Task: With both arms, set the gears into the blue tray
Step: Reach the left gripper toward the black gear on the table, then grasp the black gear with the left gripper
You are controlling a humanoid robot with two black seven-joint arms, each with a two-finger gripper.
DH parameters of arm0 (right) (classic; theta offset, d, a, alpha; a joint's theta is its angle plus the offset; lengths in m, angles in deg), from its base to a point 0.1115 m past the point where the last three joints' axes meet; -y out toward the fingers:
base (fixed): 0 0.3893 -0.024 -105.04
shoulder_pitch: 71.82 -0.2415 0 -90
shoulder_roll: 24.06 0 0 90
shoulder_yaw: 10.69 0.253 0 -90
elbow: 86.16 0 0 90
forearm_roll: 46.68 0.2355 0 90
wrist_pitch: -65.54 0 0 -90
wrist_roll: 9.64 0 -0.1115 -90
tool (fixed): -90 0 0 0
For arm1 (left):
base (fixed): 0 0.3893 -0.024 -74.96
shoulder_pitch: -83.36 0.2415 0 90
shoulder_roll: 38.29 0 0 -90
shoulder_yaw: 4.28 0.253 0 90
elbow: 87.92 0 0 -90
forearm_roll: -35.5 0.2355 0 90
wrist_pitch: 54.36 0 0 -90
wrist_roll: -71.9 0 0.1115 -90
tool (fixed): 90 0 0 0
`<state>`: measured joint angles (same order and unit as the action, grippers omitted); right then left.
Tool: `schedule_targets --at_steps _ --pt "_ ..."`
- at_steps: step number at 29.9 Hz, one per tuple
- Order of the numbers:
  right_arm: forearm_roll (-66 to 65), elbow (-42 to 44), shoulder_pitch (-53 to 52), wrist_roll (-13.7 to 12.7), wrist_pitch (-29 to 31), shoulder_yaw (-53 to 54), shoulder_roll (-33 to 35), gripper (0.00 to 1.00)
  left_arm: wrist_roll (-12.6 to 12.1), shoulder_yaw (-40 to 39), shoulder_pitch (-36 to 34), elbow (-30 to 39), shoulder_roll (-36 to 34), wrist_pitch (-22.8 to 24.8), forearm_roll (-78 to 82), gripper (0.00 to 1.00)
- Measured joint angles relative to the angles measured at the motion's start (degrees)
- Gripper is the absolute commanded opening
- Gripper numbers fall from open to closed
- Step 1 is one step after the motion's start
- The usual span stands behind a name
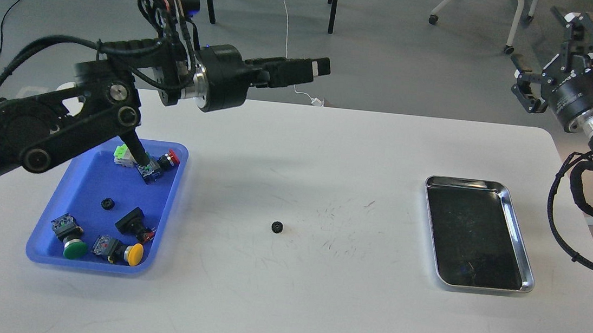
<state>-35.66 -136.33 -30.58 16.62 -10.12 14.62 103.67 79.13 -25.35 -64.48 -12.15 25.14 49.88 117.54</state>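
One gear on table, below left claw.

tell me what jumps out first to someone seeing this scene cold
The big black left arm sweeps in over the blue tray at the table's left, its tool held above the table's far edge. That tray holds coloured push-buttons and one gear; another lone gear lies mid-table. To the right lies a shiny silver tray, with the right tool raised beyond the table's far right corner.

White table carried blue tray at left, silver metal tray at right, one black gear lay between.
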Motion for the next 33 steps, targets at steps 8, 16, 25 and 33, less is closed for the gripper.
schedule_targets --at_steps 8,16,25,33 --pt "5.2 -2.69 12.95 -0.53 3.73 16.2 -3.2 0.97 -0.18 12.41 5.43 -0.4 3.53 -11.03 21.04 0.87" --pt "4.92 -7.06 19.88 0.45 7.92 20.13 -3.35 0.97 -0.14 16.17 9.9 -3.9 5.05 -11.58 35.82 0.75" --pt "4.46 -9.26 22.96 1.29 7.95 20.43 -3.12 0.97 -0.08 17.63 12.18 -11.63 8.49 -11.58 40.56 0.53" --pt "4.28 -9.21 23.01 1.28 7.81 20.03 -3.03 0.97 -0.1 17.64 13.09 -12.58 9.22 -11.52 40.76 0.39"
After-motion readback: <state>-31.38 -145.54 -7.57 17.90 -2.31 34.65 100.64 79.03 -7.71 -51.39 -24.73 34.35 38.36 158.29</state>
